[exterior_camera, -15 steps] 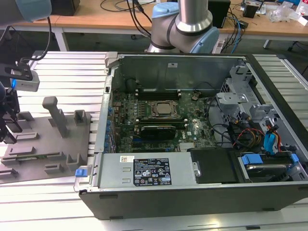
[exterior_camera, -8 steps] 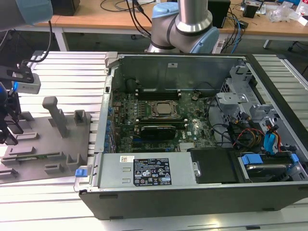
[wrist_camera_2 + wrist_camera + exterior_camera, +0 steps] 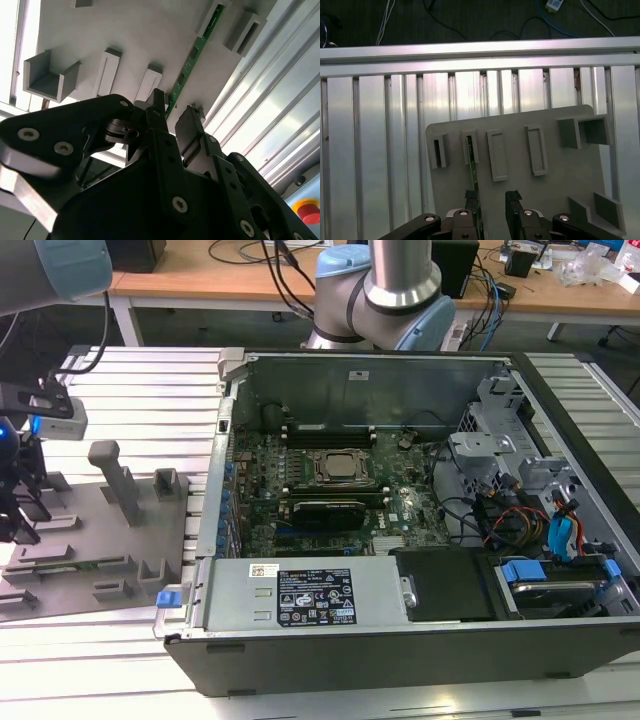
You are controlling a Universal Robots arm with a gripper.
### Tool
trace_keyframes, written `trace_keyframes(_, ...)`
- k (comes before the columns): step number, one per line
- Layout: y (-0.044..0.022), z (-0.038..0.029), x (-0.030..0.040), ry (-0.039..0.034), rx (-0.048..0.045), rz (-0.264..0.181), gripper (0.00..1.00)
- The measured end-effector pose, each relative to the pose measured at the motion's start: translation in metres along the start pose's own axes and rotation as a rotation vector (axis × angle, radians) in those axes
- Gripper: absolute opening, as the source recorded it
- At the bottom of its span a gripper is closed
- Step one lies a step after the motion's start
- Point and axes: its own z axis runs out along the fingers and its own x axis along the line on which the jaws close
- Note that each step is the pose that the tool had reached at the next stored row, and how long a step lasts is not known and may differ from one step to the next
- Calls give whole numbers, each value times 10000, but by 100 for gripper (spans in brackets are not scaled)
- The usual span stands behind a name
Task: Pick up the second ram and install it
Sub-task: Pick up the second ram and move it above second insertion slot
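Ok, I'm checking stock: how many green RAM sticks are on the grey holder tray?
1. The second ram sits in a slot of the grey tray, its near end at the open gripper. Others might hide behind the tray's blocks.

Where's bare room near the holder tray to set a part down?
Bare slats beside and beyond the grey holder tray, up to the table's edge rail. Crowded: the tray's slot blocks around the second ram, by the end effector.

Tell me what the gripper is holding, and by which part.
Nothing is clamped. The black gripper is open, its jaws apart at one end of the thin green circuit-board stick, which sits on the grey plastic holder tray.
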Motion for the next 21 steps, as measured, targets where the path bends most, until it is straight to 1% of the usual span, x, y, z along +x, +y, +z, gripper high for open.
trace_keyframes(7, -2, 53, 0, 0, -1, 0, 36)
trace_keyframes(11, -4, 93, 0, 0, 0, 0, 36)
trace_keyframes(17, -8, 181, 1, 0, 0, 0, 36)
trace_keyframes(18, -9, 205, 1, -1, 0, 0, 36)
trace_keyframes(21, -12, 243, 44, 1, -1, 0, 36)
